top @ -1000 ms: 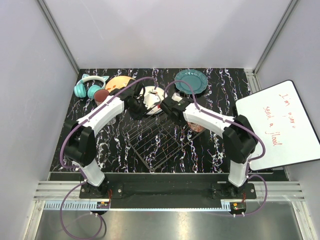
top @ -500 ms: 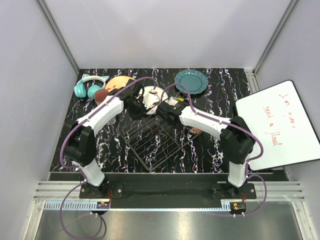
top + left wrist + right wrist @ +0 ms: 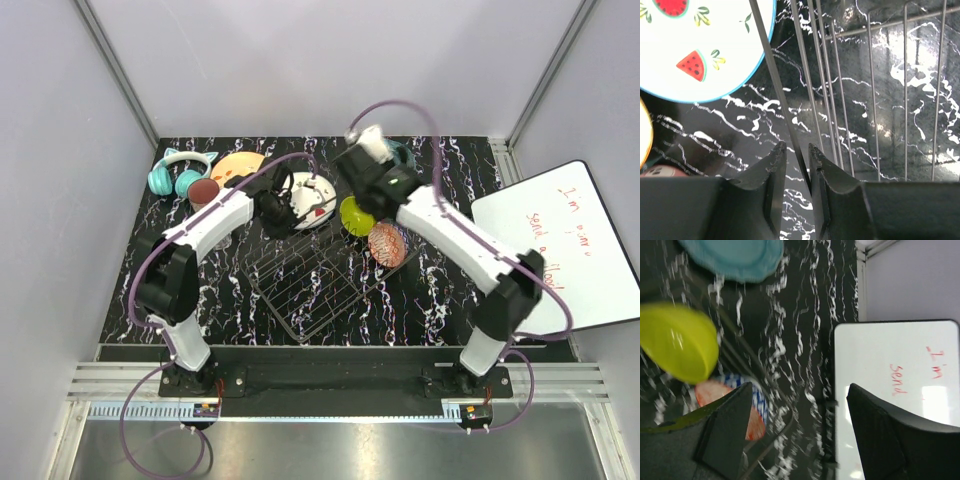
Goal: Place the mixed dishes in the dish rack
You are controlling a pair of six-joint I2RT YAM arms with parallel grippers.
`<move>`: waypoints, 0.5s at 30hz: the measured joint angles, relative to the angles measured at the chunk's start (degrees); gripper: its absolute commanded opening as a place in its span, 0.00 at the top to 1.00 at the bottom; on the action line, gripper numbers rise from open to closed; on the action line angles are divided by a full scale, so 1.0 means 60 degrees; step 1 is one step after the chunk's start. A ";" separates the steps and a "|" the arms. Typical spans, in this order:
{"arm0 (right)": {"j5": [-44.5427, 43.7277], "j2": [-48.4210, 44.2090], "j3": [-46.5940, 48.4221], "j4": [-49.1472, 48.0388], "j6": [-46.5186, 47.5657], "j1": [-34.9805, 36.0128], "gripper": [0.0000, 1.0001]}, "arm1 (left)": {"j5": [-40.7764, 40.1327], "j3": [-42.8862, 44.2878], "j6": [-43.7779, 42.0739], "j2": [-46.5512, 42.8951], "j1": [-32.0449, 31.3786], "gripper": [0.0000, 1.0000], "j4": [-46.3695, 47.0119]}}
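Note:
The dish rack (image 3: 305, 280) lies mid-table. My left gripper (image 3: 272, 208) (image 3: 796, 147) is shut on a wire of the rack's far-left rim. A white watermelon-print plate (image 3: 312, 198) (image 3: 700, 45) lies just beyond it. My right gripper (image 3: 365, 150) (image 3: 799, 387) hangs high over the back, open and empty. Below it are the yellow-green bowl (image 3: 356, 215) (image 3: 680, 342) and the red patterned bowl (image 3: 388, 243) (image 3: 757, 420), both at the rack's far-right side. The teal plate (image 3: 402, 156) (image 3: 735, 257) is partly hidden behind the right wrist. A tan plate (image 3: 238, 168) and pink mug (image 3: 203, 190) sit at back left.
Teal cat-ear headphones (image 3: 180, 172) lie at the back left corner. A whiteboard (image 3: 560, 250) (image 3: 900, 390) with red writing leans over the table's right edge. White walls close in the back and both sides.
My right gripper has opened and swung up and back from the rack's far edge, uncovering the yellow-green bowl there. The left gripper has kept its hold on the rack wire.

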State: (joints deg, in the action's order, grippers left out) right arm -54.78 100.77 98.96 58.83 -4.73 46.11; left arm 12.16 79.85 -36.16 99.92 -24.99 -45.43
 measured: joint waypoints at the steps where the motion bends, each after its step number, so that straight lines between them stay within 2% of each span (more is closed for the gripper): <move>1: 0.0248 -0.0240 0.0215 -0.0386 -0.0229 -0.0342 0.18 | 0.0022 0.0055 0.0000 0.0113 -0.0022 0.72 0.0007; 5: 0.1151 -0.1013 0.0506 -0.2047 -0.1184 -0.2106 0.18 | 0.0033 0.0120 -0.0073 0.0426 -0.0142 0.73 0.0055; 8: 0.2084 -0.1027 0.0499 -0.3202 -0.1843 -0.3279 0.18 | 0.0011 0.0127 -0.0233 0.0503 -0.0211 0.76 0.0117; 11: 0.3045 -0.0459 0.0663 -0.4025 -0.2371 -0.4076 0.18 | 0.0058 0.0113 -0.0557 0.0503 -0.0288 0.77 0.0124; 15: 0.4142 0.1308 0.1829 -0.4364 -0.2871 -0.4776 0.18 | 0.0208 -0.0142 -0.1104 0.0299 -0.0397 0.78 0.0361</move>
State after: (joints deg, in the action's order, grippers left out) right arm -29.93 108.62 109.93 32.64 -21.96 17.45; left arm 13.41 79.00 -42.78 101.71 -27.38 -43.27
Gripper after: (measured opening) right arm 0.817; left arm 0.241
